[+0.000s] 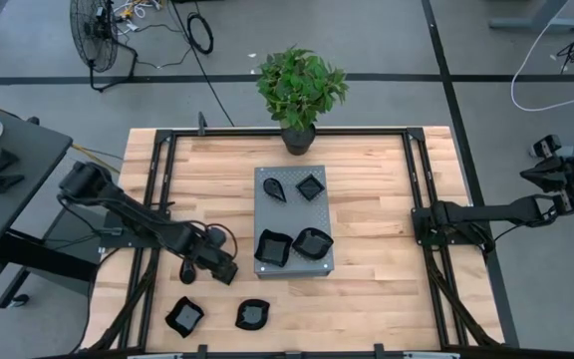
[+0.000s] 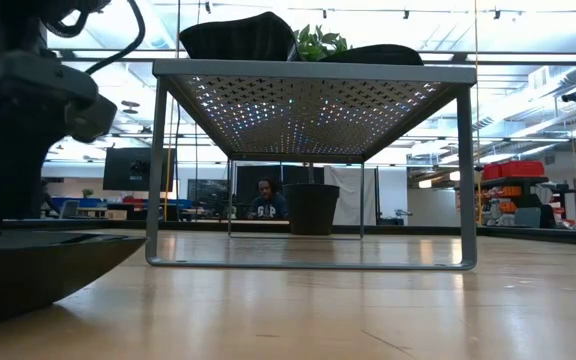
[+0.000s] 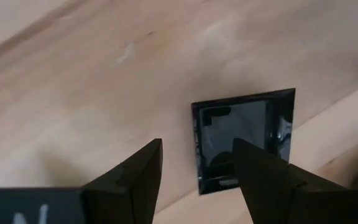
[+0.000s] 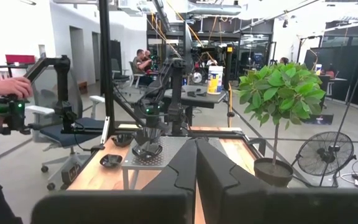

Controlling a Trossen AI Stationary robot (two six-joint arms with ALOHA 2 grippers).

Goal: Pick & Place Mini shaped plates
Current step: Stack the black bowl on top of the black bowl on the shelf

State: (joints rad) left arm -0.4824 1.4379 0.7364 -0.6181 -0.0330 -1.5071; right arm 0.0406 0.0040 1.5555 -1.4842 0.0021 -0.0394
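Several small glossy black plates show in the high view. Four sit on the grey perforated stand (image 1: 294, 221): a teardrop (image 1: 275, 187), a square (image 1: 310, 186) and two larger ones (image 1: 273, 247) (image 1: 312, 242). Two more lie flat on the wood near the near edge (image 1: 184, 316) (image 1: 252, 314). My left gripper (image 1: 199, 271) (image 3: 197, 144) is open and hangs over the table beside the stand's near-left corner. A square plate (image 3: 244, 140) lies below and ahead of its fingers. My right gripper (image 1: 538, 178) (image 4: 196, 162) is shut and held off the table's right side.
The stand (image 2: 313, 70) is raised on thin legs, with plates on top (image 2: 238, 38). A potted plant (image 1: 300, 90) sits at the far edge. A black frame (image 1: 157, 189) runs along the table's sides. A dark plate (image 2: 38, 270) looms close in the low view. People sit in the room beyond.
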